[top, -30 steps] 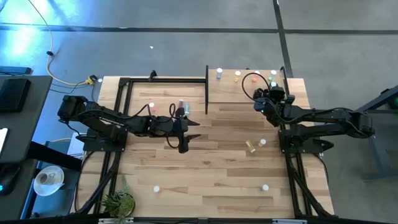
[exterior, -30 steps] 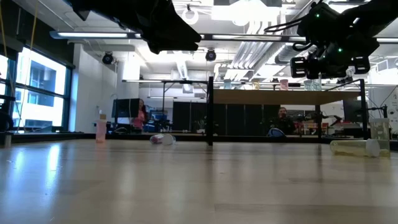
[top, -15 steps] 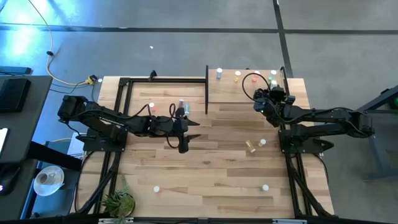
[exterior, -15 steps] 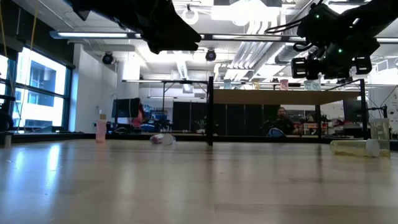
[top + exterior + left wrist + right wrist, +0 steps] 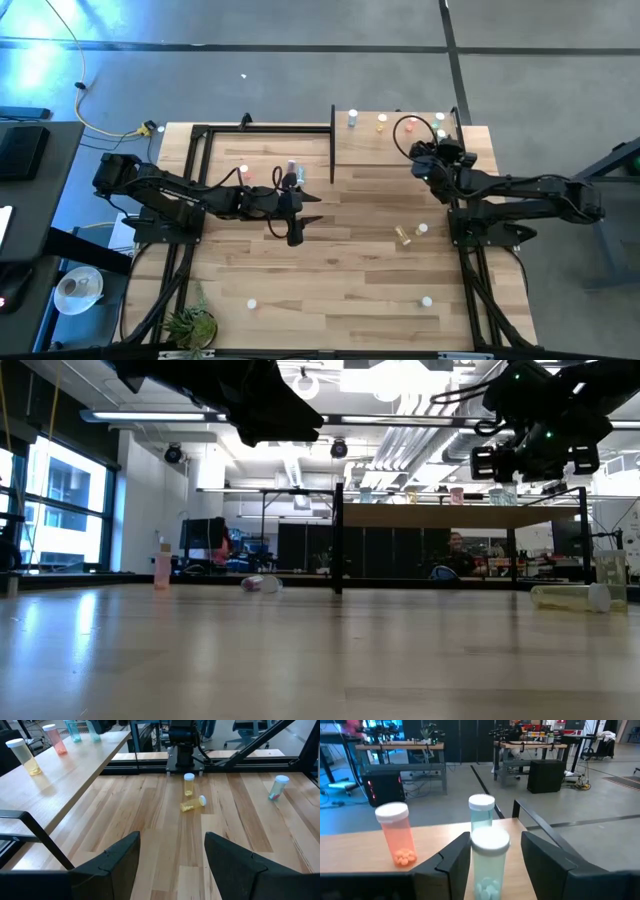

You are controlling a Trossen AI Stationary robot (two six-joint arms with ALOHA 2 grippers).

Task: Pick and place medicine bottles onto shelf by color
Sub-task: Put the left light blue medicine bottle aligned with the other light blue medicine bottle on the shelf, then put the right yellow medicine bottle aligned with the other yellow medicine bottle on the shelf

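Observation:
On the far right the shelf (image 5: 390,160) carries several medicine bottles (image 5: 381,123). My right gripper (image 5: 494,840) (image 5: 422,165) is open and level at the shelf's right end. Its fingers stand on either side of an upright pale-green bottle with a white cap (image 5: 489,865). A gap shows on one side; on the other I cannot tell whether the finger touches. Behind that bottle stands a second pale bottle (image 5: 481,812), and beside it an orange-red one (image 5: 396,837). My left gripper (image 5: 172,865) (image 5: 295,222) hangs open above mid-table with nothing between its fingers.
Loose on the tabletop: two yellow bottles, one upright (image 5: 188,784) and one lying (image 5: 193,803), a tilted blue one (image 5: 277,787), a red one (image 5: 243,172), a lying one (image 5: 292,170), and small ones near the front edge (image 5: 427,301). Black uprights (image 5: 332,145) edge the shelf.

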